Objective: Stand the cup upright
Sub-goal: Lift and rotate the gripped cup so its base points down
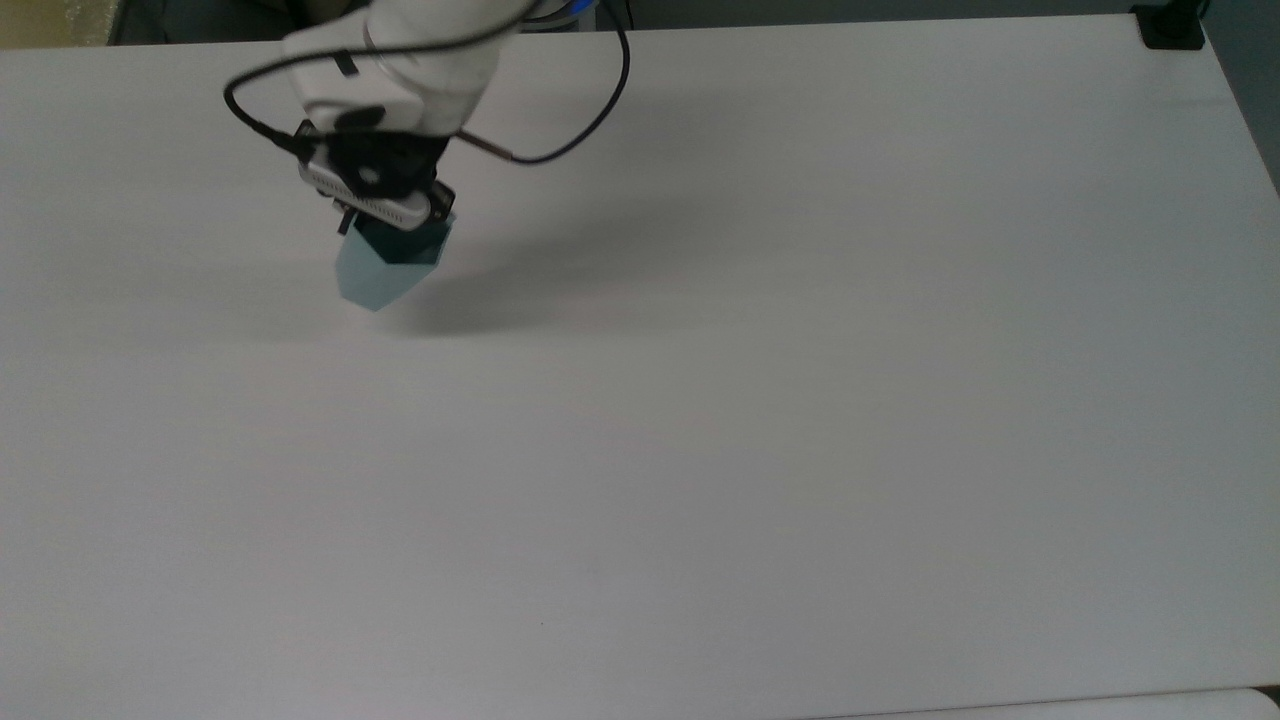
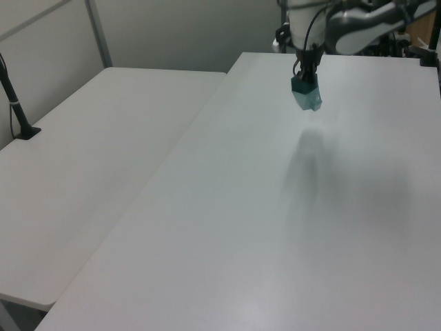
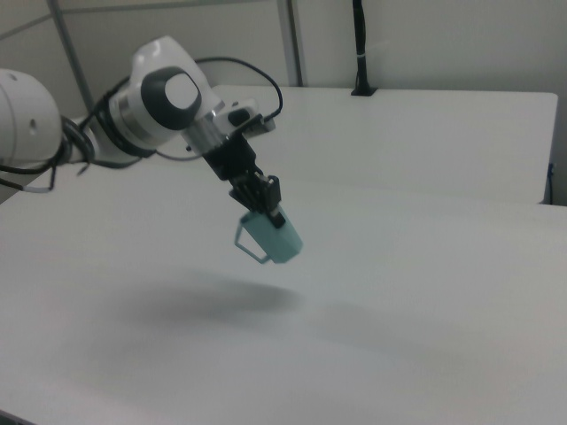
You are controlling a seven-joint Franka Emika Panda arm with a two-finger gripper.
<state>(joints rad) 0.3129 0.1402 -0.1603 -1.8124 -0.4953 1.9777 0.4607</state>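
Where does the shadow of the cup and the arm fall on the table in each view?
Right view: a soft shadow lies on the table below the lifted cup, apart from it. Left view: it stretches below the cup. Top view: it spreads to the cup's right.

A big white table (image 1: 800, 450) sits in the room. A second white table (image 2: 89, 158) stands just beside it. Behind them is a plain grey wall (image 2: 186, 31).
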